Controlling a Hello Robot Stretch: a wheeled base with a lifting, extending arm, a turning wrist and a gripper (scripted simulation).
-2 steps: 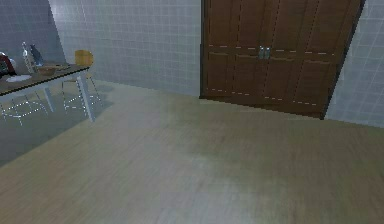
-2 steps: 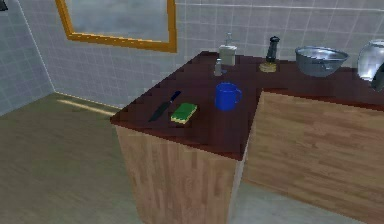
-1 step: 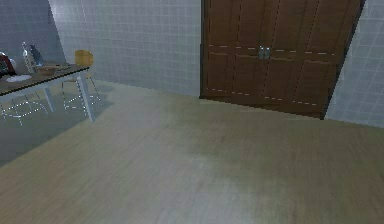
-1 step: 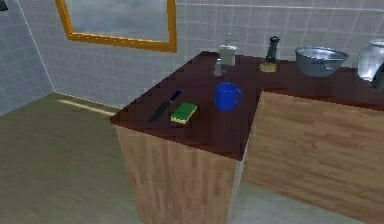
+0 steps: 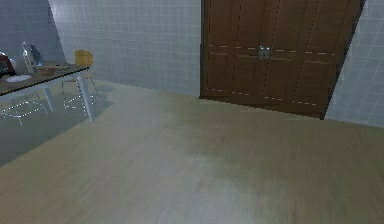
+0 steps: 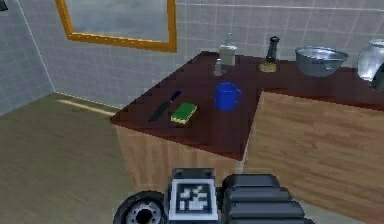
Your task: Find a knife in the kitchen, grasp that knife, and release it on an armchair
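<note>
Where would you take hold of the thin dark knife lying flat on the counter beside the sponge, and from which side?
From above, probably, across its narrow width: the knife lies flat and slantwise on the counter, leaving no side grip. The sponge lies close beside it, so favour the end farther from it. Which end is the handle can't be told.

Dark vessel (image 6: 374, 62) cut by edge, thin dark strip (image 6: 160, 107) unidentifiable

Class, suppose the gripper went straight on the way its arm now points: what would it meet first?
Probably the counter, near its front edge by the green sponge; the gripper barely shows, so height is unclear.
</note>
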